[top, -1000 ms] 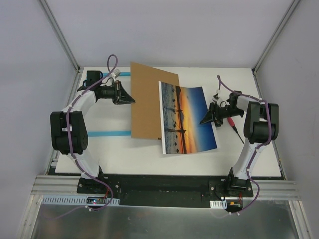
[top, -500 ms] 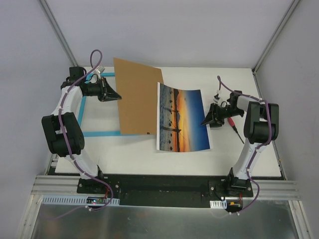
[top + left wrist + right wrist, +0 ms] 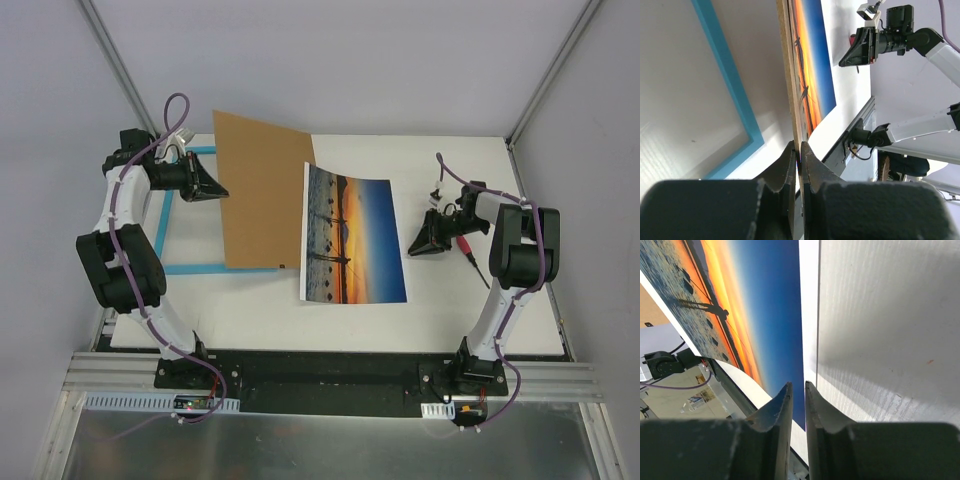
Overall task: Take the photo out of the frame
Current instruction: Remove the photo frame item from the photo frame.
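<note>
The photo (image 3: 352, 236), an orange sunset print, lies on the table, and its left edge meets the brown backing board (image 3: 262, 195). My left gripper (image 3: 222, 192) is shut on the board's left edge and holds it raised and tilted. Seen from the left wrist, the board's thin edge (image 3: 788, 75) runs in between the left gripper's (image 3: 799, 147) jaws. The turquoise frame (image 3: 160, 225) lies flat at the left, partly under the board. My right gripper (image 3: 411, 249) hovers just right of the photo's right edge. Its jaws (image 3: 798, 385) stand a narrow gap apart with nothing between them, above the white table.
A red-handled screwdriver (image 3: 466, 246) lies on the white table (image 3: 480, 170) beside the right wrist. Grey walls with metal posts close in the back and sides. A black rail with the arm bases runs along the near edge.
The left arm has carried the backing board to the left. The photo slid left with it, away from the right gripper, and now lies flatter. The right jaws have narrowed.
</note>
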Controlling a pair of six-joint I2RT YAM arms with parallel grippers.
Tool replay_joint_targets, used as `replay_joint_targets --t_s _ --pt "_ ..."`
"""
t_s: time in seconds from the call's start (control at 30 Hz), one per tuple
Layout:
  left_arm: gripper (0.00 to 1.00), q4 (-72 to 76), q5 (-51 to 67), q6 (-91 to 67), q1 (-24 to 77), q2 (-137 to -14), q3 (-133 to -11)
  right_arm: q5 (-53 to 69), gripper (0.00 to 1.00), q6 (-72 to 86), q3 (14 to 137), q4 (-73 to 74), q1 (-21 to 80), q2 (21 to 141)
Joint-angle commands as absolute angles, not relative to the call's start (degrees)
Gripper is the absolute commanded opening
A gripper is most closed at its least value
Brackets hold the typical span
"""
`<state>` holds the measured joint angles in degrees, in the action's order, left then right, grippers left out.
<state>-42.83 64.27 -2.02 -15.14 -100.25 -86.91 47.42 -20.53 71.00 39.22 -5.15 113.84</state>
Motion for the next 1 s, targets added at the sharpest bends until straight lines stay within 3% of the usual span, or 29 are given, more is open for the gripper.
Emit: replay_joint_targets --t_s 0.0,0.43,0.97 --pt "0.00 -44.39 66.97 2.64 -15.91 -100.11 -88.69 48.34 0.17 -20.13 70.40 39.46 -5.45 111.18" --pt "0.00 -45.09 64.51 3.08 -16.26 -99.67 -88.77 48.09 0.35 -21.18 70.66 39.55 -1.85 109.43" --pt "0.00 -45.00 62.93 2.02 -16.08 -98.79 -89.12 34.64 0.39 -22.59 72.77 41.66 5.88 109.78"
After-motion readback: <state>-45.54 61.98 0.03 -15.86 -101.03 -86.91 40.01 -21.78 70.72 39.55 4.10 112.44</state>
